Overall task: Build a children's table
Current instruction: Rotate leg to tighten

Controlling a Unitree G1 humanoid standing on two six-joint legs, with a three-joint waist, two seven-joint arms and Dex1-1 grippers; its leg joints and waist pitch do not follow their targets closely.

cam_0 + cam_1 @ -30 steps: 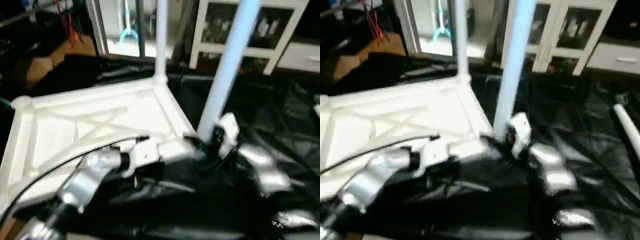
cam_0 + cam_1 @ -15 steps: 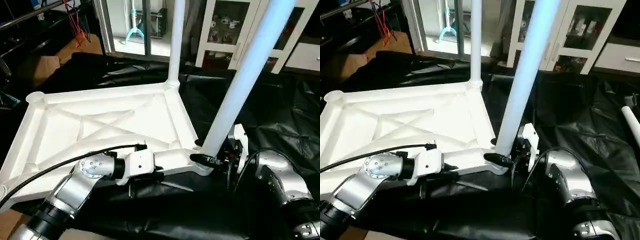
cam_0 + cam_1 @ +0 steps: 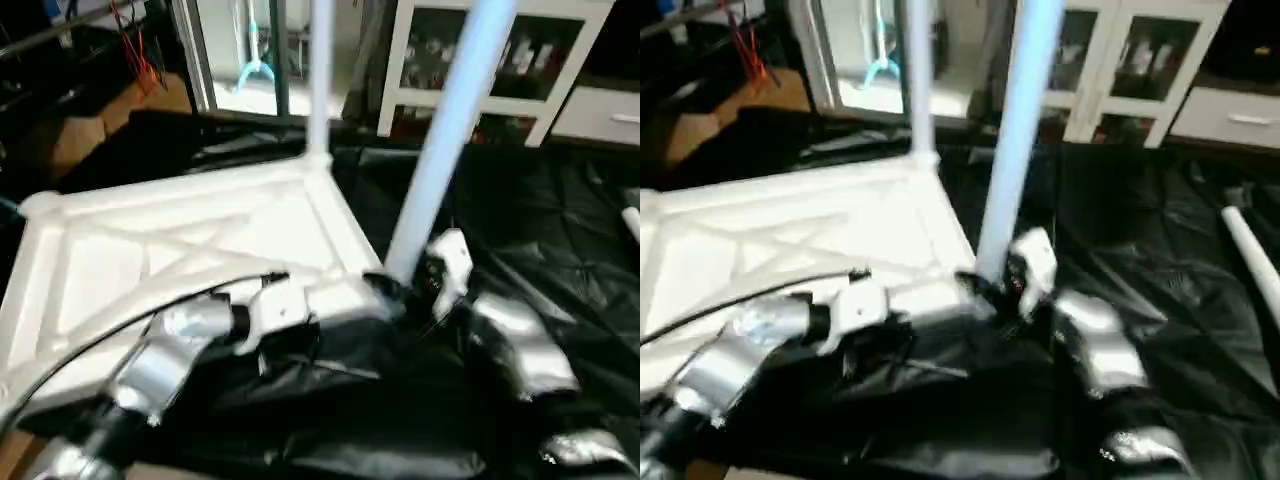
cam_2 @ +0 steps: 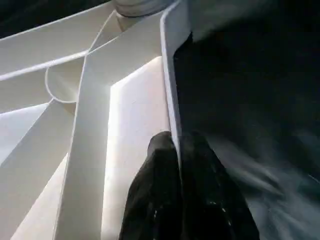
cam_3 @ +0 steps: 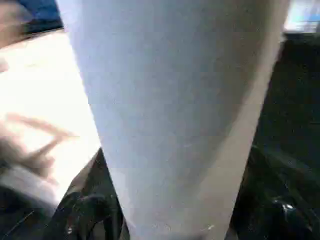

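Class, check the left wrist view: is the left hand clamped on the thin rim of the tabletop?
Yes: the left hand has its black fingers pressed on either side of the tabletop rim.

Motion blur smears both head views. The near leg [image 3: 440, 150] and the far leg [image 3: 320, 80] both run off the top edge, tips unseen. The tabletop [image 3: 200, 240] loses its left corner past the frame. The right gripper [image 3: 405, 290] sits at the near leg's foot, fingers too blurred to read. Right, another leg [image 3: 1250, 250] is cut by the edge.
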